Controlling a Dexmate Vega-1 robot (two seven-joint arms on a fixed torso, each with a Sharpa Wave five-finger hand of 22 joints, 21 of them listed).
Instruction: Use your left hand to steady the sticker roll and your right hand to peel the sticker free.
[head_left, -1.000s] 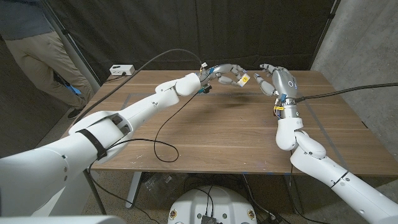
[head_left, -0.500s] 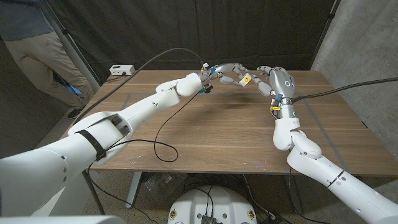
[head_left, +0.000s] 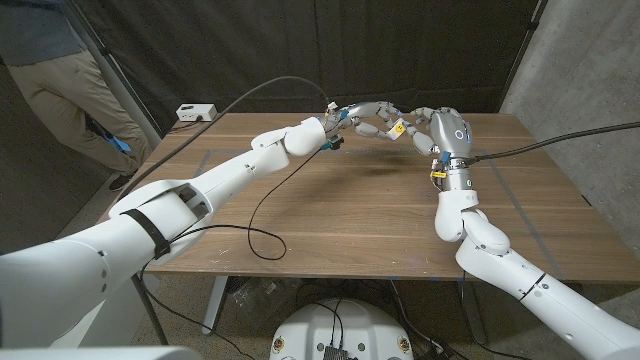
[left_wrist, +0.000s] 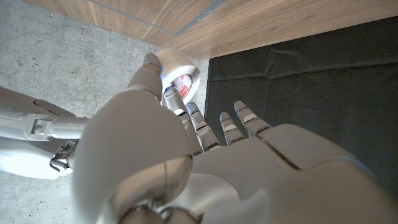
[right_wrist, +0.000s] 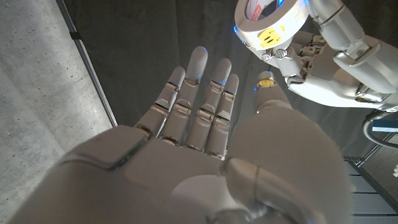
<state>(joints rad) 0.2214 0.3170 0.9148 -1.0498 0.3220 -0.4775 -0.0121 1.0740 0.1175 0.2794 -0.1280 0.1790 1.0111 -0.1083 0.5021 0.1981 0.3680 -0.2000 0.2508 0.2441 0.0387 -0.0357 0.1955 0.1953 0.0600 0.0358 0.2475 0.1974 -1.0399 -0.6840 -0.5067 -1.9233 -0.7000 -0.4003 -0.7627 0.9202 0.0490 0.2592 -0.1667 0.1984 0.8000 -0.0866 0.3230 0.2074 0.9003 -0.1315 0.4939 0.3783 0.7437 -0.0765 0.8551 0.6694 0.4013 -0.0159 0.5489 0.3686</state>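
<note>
Wooden table (head_left: 330, 215), left hand (head_left: 362, 119) gripping sticker roll (head_left: 396, 127), right hand (head_left: 440, 130) fingers apart alongside, cables (head_left: 262, 205) trailing.

No word, brand or number can be read anywhere. The sticker roll (right_wrist: 272, 20) carries a yellow smiley-face sticker (right_wrist: 272, 36) on its outer band, plain in the right wrist view, and shows as a yellow spot in the head view. Red print sits inside the roll in the left wrist view, too small and blurred to make out.
</note>
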